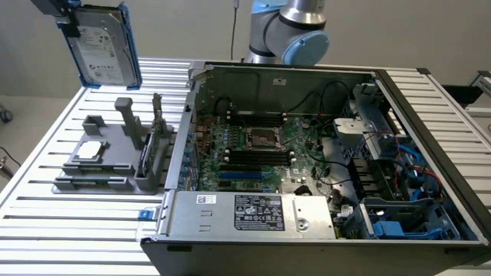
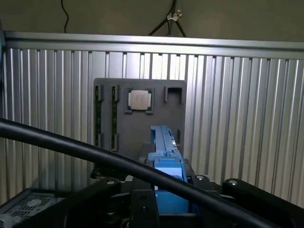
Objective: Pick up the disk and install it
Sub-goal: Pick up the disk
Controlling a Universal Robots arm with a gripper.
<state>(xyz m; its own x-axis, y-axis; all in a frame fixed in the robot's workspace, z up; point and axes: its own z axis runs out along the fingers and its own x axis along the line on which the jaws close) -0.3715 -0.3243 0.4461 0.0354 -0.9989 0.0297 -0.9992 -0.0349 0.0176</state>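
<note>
The disk (image 1: 103,49) hangs upright in the air at the exterior view's left, well above the slatted table (image 1: 46,218), label facing the camera. The gripper (image 1: 63,17) is clamped on its blue-framed upper corner. The wrist view shows the carrier edge-on between the jaws. Below stands a grey fixture (image 1: 107,167) holding a small square chip (image 1: 89,150). Beside it lies the open computer case (image 1: 284,77).

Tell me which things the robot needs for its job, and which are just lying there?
For the job: the disk, held up by the gripper; the open computer case.
Just lying about: the grey holder, the small square chip on it, the silver power-supply box.
</note>
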